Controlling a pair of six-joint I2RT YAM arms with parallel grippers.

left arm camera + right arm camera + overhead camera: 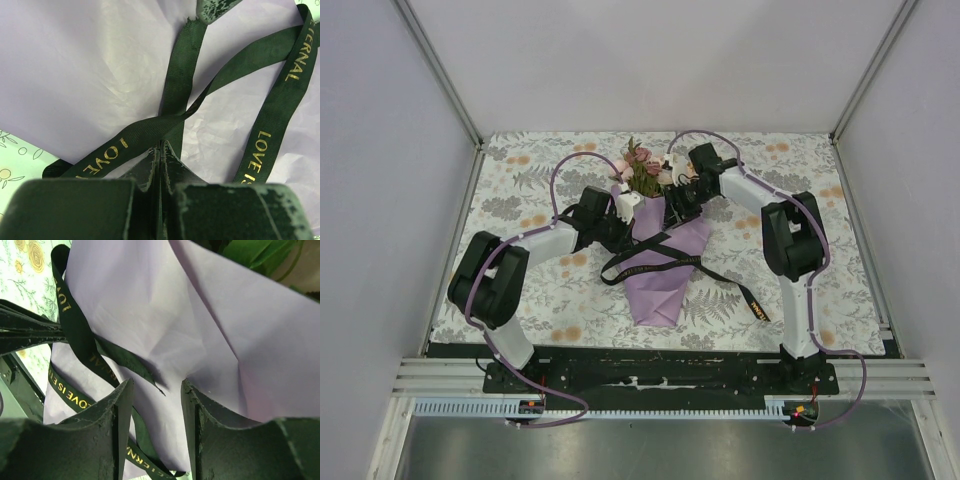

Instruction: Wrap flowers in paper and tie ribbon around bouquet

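since the ribbon [181, 75] is floppy and won't hold tension by itself, i've got the left gripper [161, 150] fully closed w/ one strand pinched at its tips. that's as far as the left wrist view shows: the strand runs straight down into the closed fingers. that pinch is what anchors the crossing on top of the paper [75, 65].

right gripper [156, 385] is abt half open, fingers apart over the lilac paper, clamping nothing. a loose ribbon end lies on the paper btw its fingertips. my read: it's open there either to leave that end free or to line up for a grab, can't tell which.

bouquet [665, 295] lies mid tabletop [520, 190], cone tip toward the arm bases, flowers [642, 172] poking out the far wide end. it's laid flat that way so both arms can reach the upper cone, one from each side.

ribbon crosses over the cone's middle in an x, w/ one tail trailing onto the tabletop to the right. paper is already round the stems, so the wrap step looks done. tying is the step in hand: crossed, but no knot i can see.

risk: if the left pinch slips, the x goes slack & the cone may spring open. next move needs the right gripper on the loose end w/o snagging the thin paper.
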